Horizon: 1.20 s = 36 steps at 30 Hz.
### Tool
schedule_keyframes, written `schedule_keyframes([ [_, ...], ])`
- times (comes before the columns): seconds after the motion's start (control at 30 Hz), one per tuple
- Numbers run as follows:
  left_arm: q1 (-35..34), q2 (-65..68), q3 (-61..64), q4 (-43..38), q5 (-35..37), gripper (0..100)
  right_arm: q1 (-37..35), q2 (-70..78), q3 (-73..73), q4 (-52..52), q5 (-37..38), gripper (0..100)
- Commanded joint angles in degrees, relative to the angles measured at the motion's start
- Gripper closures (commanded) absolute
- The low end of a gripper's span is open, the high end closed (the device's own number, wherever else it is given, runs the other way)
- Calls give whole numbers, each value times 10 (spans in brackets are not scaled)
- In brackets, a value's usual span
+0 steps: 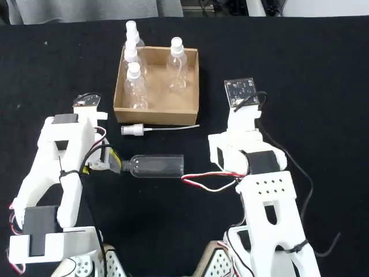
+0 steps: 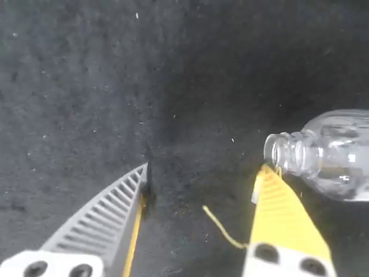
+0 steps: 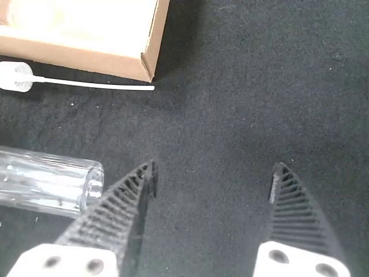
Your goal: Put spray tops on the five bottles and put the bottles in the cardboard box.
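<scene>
A clear bottle (image 1: 155, 165) without a top lies on its side on the black table between the two arms. Its open neck (image 2: 288, 153) rests just beside the yellow fingertip of my open left gripper (image 2: 202, 167), outside the jaws. The bottle's base (image 3: 46, 182) lies beside one finger of my open right gripper (image 3: 216, 167), which holds nothing. A loose white spray top (image 1: 134, 130) with its long tube lies in front of the cardboard box (image 1: 157, 114). Several bottles with spray tops (image 1: 176, 63) stand in the box.
The box's near corner (image 3: 147, 66) and the spray top's tube (image 3: 98, 85) lie just ahead of the right gripper. Red and white cables (image 1: 207, 182) trail beside the bottle's base. Black cloth covers the table on both sides.
</scene>
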Motion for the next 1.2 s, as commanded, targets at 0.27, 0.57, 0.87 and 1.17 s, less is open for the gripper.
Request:
schedule_keyframes([
  [0.27,3,-54,-42,-1,5,734,7,-24,-1,-14,-3,721],
  [0.57,3,-190,-39,41,5,734,7,-23,-1,-14,-3,721],
  [0.87,-42,-209,-40,47,0,830,7,-22,-1,-14,-3,721],
  [1.17,-77,-211,-40,47,0,834,7,-22,0,-14,-3,721],
])
